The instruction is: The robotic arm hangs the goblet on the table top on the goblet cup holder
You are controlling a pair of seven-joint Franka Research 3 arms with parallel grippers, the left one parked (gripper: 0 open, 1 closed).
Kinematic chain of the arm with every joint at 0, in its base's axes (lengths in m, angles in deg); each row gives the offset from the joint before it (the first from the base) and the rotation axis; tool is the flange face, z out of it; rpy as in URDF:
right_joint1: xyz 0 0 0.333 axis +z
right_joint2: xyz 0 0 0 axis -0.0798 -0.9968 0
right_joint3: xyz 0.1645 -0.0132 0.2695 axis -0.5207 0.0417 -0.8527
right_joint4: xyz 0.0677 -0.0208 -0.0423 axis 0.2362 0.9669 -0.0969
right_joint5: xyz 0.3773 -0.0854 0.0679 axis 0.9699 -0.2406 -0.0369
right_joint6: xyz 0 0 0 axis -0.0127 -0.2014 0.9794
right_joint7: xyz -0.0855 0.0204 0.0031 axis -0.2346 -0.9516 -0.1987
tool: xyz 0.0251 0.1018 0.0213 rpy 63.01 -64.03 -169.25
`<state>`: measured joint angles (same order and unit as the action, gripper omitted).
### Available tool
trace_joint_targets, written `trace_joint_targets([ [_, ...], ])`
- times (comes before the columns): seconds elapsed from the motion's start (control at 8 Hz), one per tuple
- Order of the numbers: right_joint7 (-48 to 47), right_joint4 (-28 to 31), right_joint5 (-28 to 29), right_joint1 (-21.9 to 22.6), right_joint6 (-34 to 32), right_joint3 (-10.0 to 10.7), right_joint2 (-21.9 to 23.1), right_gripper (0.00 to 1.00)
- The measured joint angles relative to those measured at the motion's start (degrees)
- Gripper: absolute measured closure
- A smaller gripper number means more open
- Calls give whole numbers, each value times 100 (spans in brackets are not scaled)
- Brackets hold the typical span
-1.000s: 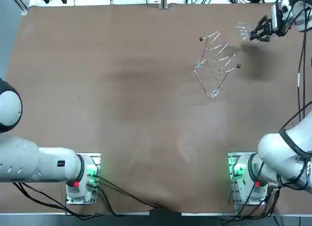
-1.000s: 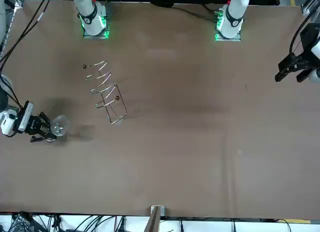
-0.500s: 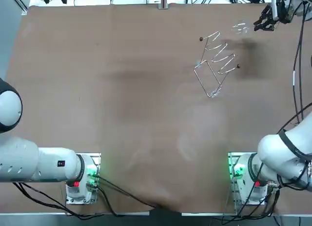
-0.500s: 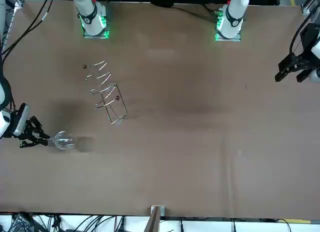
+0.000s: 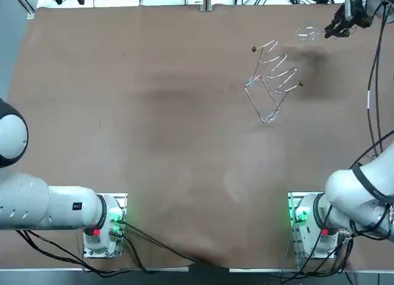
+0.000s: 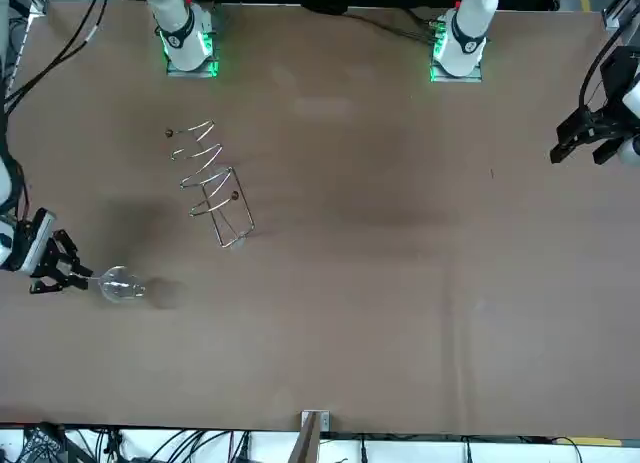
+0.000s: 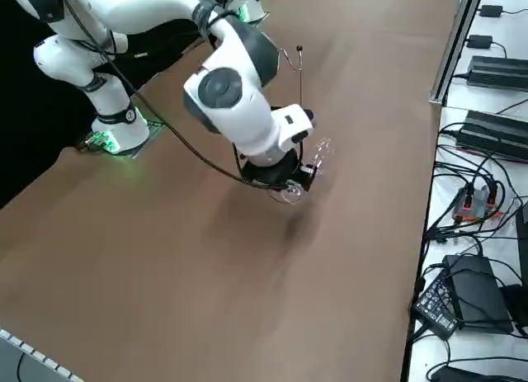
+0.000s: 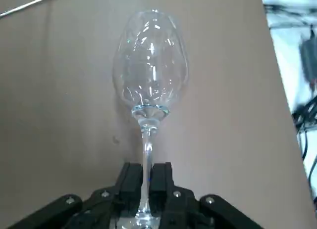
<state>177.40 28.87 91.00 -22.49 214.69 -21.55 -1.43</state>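
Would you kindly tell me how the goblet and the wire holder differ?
The goblet is clear glass; the holder is bent metal wire. The goblet is clamped by its stem in the right gripper, pointing sideways; the holder stands free on the table. Both are at its far right, apart.

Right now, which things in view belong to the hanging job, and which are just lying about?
In the job: goblet, its stem pinched in the right gripper near the far right corner of the table; wire cup holder standing on it.
Lying about: power bricks and cables on the side bench.
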Motion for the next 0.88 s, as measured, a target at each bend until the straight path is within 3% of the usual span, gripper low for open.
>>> trace_joint_targets([
  [0.38,-1655,39,-728,264,-85,-15,186,87],
  [0.62,-3420,54,-1500,490,-630,-23,387,87],
  [0.88,-4864,63,-1837,668,-1205,-36,640,89],
])
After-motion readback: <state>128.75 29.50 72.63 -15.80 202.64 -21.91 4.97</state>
